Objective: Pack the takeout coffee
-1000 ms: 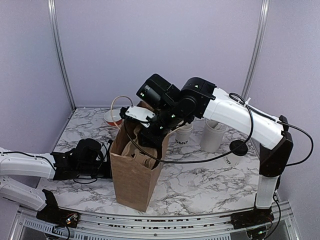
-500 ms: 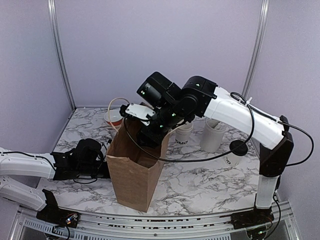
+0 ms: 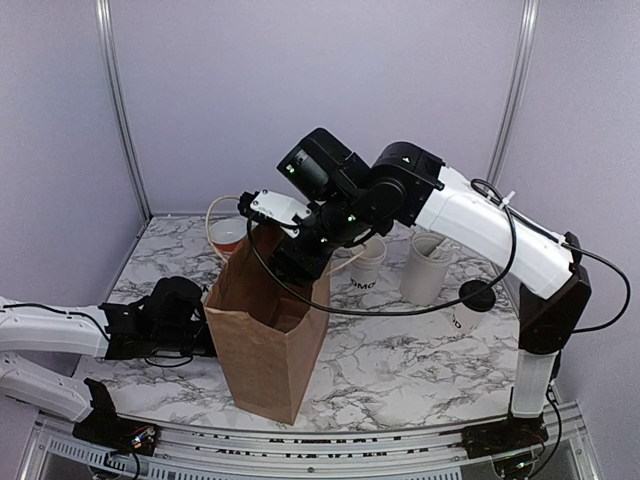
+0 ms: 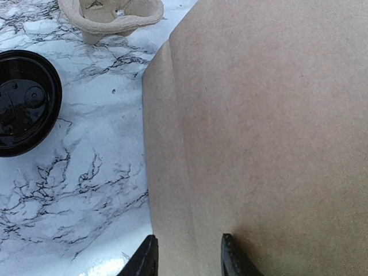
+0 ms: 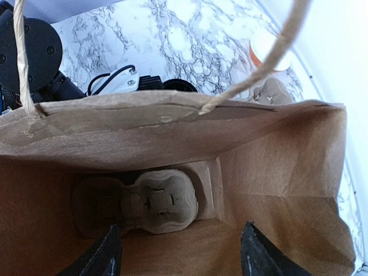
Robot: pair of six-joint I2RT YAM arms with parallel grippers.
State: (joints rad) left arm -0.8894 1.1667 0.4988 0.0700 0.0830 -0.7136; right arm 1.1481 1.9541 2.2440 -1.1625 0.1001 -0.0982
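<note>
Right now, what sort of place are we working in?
Probably a mock takeout-coffee packing bench in a test booth: marble-look table, paper bag with a cup carrier inside, paper cups, bare purple walls.

Carrier (image 5: 146,204) lies in the bag (image 3: 265,350) — takeout coffee (image 3: 472,300) to its right.

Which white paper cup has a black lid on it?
The small white paper cup at the far right, under a round black plastic lid. The other lettered cup, beside the brown paper bag, is open-topped.
</note>
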